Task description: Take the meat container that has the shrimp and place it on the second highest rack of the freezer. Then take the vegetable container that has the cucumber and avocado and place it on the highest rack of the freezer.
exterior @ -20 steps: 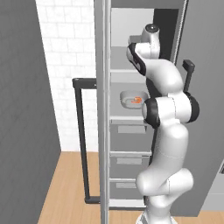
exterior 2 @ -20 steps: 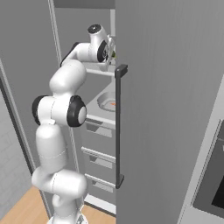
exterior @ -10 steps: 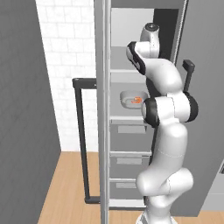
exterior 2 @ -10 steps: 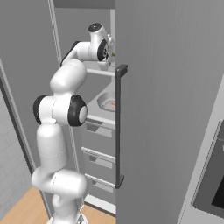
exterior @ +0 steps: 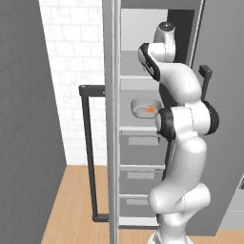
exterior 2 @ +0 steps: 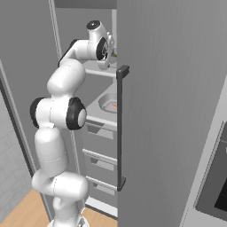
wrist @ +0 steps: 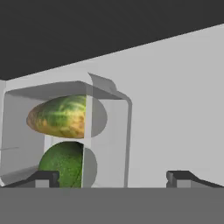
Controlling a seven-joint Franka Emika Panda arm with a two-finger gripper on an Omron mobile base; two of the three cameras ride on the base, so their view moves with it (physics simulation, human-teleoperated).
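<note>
In the hand view my gripper (wrist: 113, 177) is open, with one fingertip (wrist: 43, 177) low in front of the vegetable container (wrist: 65, 131) and the other out to its right. This see-through grey tub holds a streaked oblong cucumber (wrist: 61, 116) above a round green avocado (wrist: 63, 162) and rests on the highest rack (exterior: 133, 76) of the freezer (exterior: 143, 143). One shelf down lies the shallow meat container (exterior: 143, 108) with the orange shrimp (exterior: 149, 109); the right base view shows the same tray (exterior 2: 107, 102). There my gripper (exterior 2: 111, 48) reaches in at top-shelf height.
The freezer door (exterior: 111, 119) stands open edge-on, its black bar handle (exterior: 88, 152) left of it. A tall grey panel (exterior 2: 173, 111) with another black handle (exterior 2: 120, 128) hides the shelves' right side. Grey drawers (exterior: 140, 143) sit below the racks. My own arm (exterior: 183, 119) crosses the opening.
The jaws have gone from shut to wide open, letting go of the vegetable container on the top shelf. The arm has hardly moved.
</note>
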